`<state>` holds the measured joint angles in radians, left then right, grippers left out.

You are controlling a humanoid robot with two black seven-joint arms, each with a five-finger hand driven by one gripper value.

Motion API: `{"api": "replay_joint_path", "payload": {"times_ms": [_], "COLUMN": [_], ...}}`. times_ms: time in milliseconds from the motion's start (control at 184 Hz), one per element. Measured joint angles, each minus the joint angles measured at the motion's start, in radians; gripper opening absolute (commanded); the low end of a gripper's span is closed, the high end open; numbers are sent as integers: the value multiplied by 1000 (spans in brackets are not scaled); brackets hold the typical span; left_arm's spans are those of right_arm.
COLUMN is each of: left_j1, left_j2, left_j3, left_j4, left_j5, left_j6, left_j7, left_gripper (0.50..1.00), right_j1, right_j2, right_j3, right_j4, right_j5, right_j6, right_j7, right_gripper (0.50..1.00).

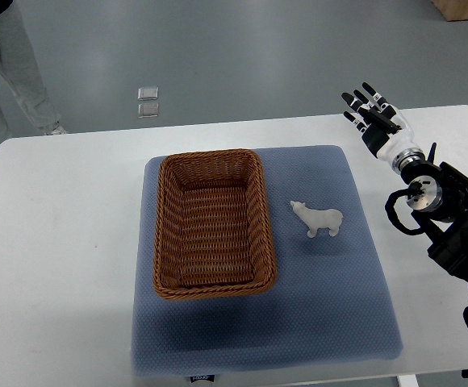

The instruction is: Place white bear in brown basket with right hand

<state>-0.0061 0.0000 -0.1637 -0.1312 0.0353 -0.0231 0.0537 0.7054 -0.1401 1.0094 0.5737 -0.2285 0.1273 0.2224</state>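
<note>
The right hand (373, 113) is at the far right of the bench (64, 242), with its arm coming in from the right edge. Its dark fingers (355, 101) are spread wide and straight, pointing to the far left, and they hold nothing. The hand is well apart from the white bear (319, 219) and is not over it, so I judge that the reach is not yet begun. The white bear lies on its side on a blue mat (331, 306), its head turned to the left, toward the brown basket (211, 224). It is near the right wall of the basket but does not touch it, which leaves free room around it for the fingers to close. The basket sits on the left part of the same mat, long side running from near to far, and it is empty, so there is space inside for the toy. The left hand is not visible. At the far left, on the floor, a person's legs (8, 64) show.
</note>
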Motion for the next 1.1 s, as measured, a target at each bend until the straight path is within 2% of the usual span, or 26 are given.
{"api": "replay_joint_path", "payload": {"times_ms": [1101], "left_j1": [-1], "left_j2": [0], "left_j3": [-2], "left_j4": [7], "left_j5": [1], "left_j6": [0], "left_j7": [5], "left_gripper": [1000], "right_j1": [0], "right_j2": [3], "right_j3": [1], "right_j4": [1], "right_j5": [0], "right_j6": [1], "right_j7": [1], "right_gripper": [926]}}
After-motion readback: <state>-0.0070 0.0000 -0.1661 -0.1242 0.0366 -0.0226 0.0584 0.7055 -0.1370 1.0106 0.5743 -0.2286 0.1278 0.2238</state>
